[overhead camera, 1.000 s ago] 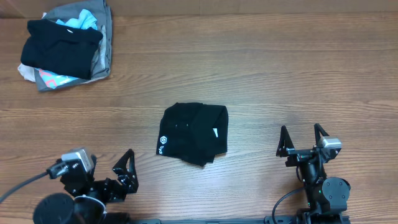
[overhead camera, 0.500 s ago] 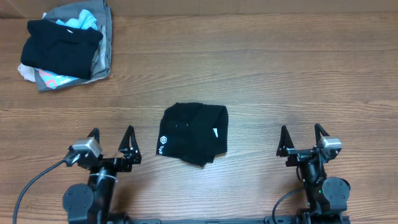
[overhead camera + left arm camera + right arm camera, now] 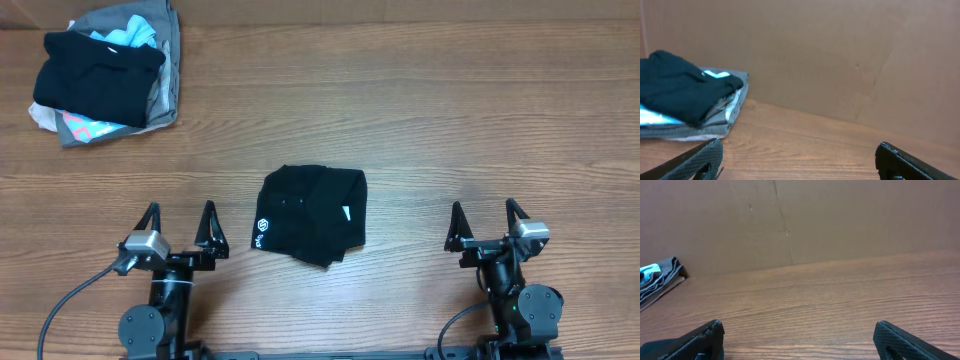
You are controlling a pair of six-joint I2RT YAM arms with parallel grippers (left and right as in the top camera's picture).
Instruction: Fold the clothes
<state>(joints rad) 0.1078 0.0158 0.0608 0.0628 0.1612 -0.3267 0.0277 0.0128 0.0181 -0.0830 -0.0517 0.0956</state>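
Note:
The clothes, a black T-shirt (image 3: 310, 215) with a small white logo, lie folded into a compact bundle at the middle of the wooden table (image 3: 420, 110). My left gripper (image 3: 180, 212) stands open to the shirt's left, apart from it, with nothing between its fingers. On the shirt's right, well clear of it, my right gripper (image 3: 485, 212) is open and empty too. In the left wrist view my left gripper (image 3: 799, 145) shows only bare wood between its wide-apart fingers. My right gripper (image 3: 798, 325) likewise frames bare wood.
A heap of mixed garments (image 3: 105, 75), black, grey, light blue and pink, sits at the far left corner. The same heap (image 3: 685, 97) shows in the left wrist view. A brown cardboard wall (image 3: 840, 215) backs the table's far edge.
My left arm has swung round from the lower left and now points at the far side, its gripper level with the shirt. The right arm and the shirt have not moved.

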